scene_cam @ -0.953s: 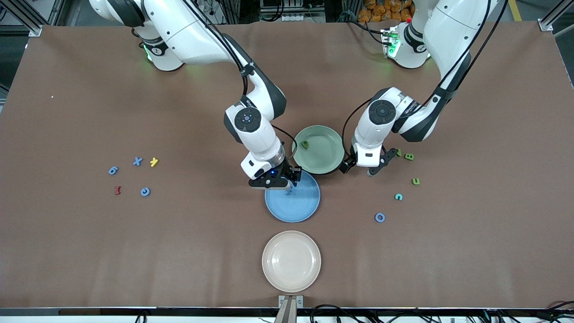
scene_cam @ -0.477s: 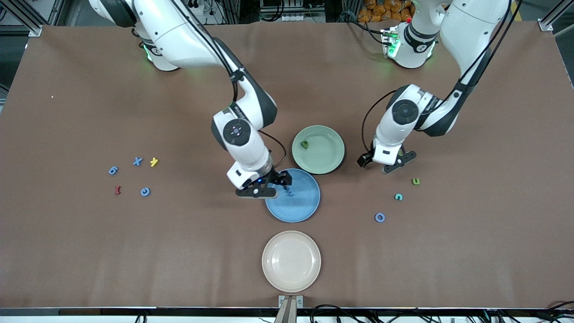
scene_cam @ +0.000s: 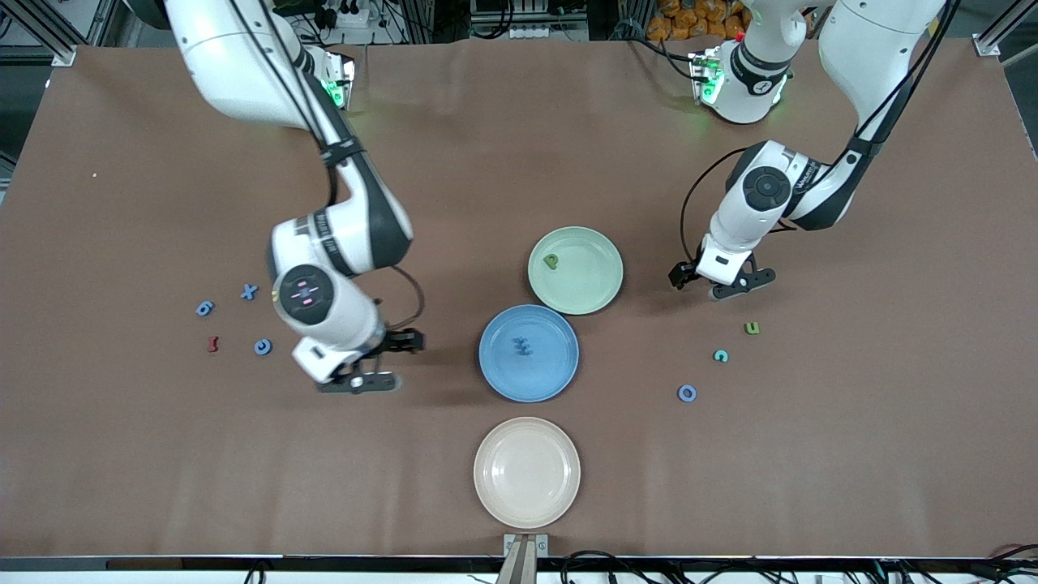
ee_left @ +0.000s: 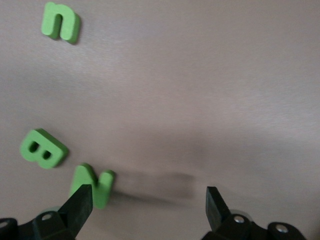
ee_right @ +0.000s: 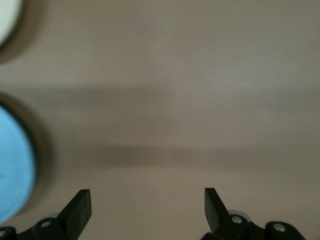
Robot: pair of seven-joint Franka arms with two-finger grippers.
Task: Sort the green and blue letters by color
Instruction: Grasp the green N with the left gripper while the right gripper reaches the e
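We are holding the right gripper (scene_cam: pixel 379 362) open and empty over bare table beside the blue plate (scene_cam: pixel 554 373), which holds a blue letter (scene_cam: pixel 523 346). The left gripper (ee_left: pixel 146 200), also spread empty, is hovering over the green N (ee_left: pixel 98 182).

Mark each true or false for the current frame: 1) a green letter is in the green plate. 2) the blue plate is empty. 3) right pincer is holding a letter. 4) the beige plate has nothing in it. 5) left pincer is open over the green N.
1) True: one green letter lies in the green plate.
2) False: a blue letter lies in the blue plate.
3) False: the right pincer is open and empty, over bare table.
4) True: the beige plate holds nothing.
5) True: the left pincer is open, the green N by one fingertip.
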